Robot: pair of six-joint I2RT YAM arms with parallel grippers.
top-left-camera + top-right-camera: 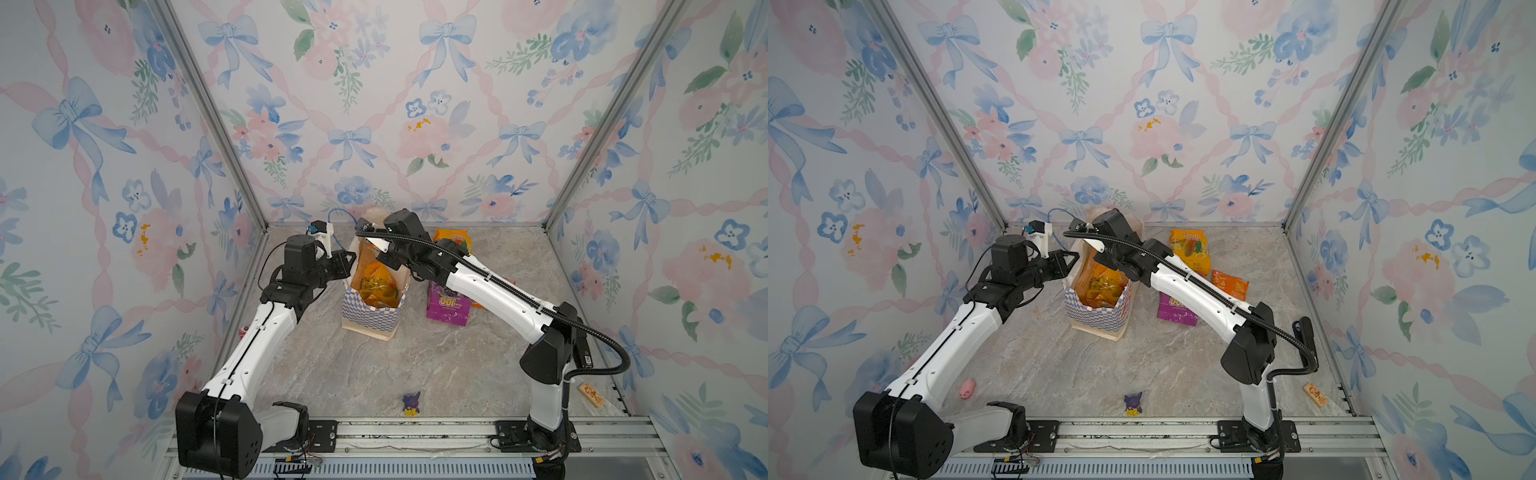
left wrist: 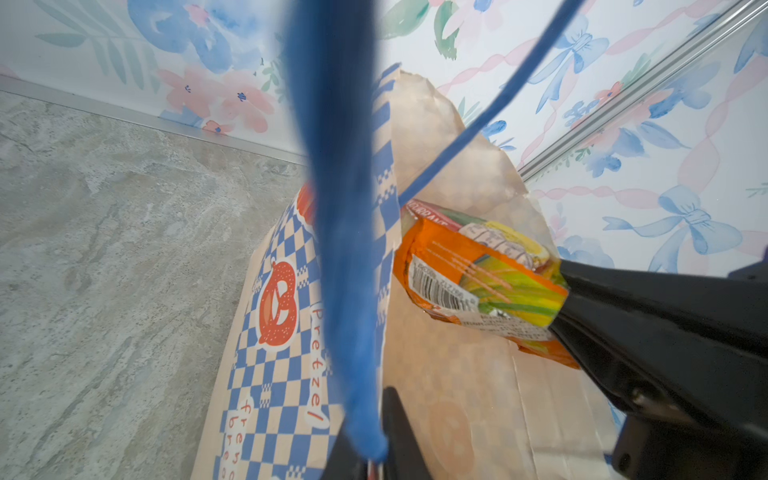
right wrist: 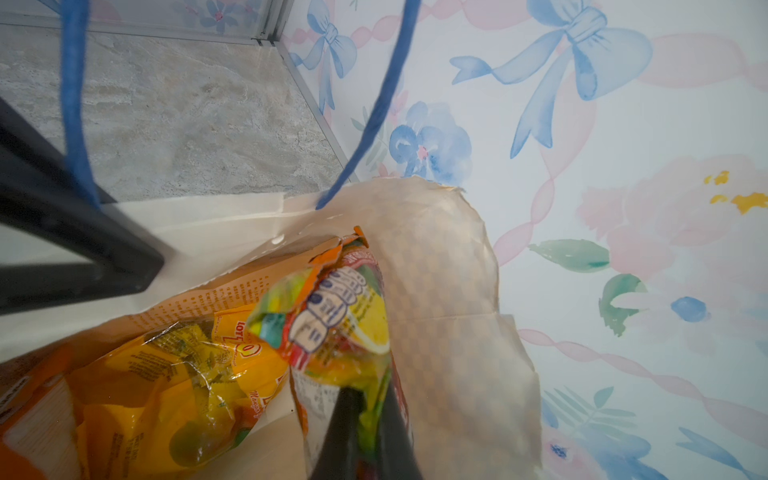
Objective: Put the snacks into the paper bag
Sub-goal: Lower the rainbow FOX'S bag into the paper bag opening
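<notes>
**Bag** (image 1: 370, 309): upright at the middle back of the table (image 1: 415, 374). It has blue-and-white checks and a cream base, and its back rim is ragged.

**Left gripper** (image 2: 372, 455): at the bag's left rim. Its fingers are together on the blue cord (image 2: 345, 249), which runs straight up from them.

**Right gripper** (image 3: 368, 403): reaches into the bag's mouth from the right. It is clamped on the edge of a multicoloured packet (image 3: 332, 324), which sits just inside the mouth against the back wall.

**Yellow packet** (image 3: 178, 374): lower in the bag, beside the held one, with orange wrapping next to it.

**Purple packet** (image 1: 1177, 309): flat on the table just right of the bag, partly under the right arm.

**Mango packet** (image 1: 1190, 249): behind the purple one, near the back wall.

**Small orange packet** (image 1: 1229, 284): right of the purple one.

**Figurine** (image 1: 411, 404): front middle, well apart from the bag.

**Block** (image 1: 591, 395): front right, by the wall.

**Pink lump** (image 1: 967, 387): front left, beside the left arm; too small to identify.
</notes>
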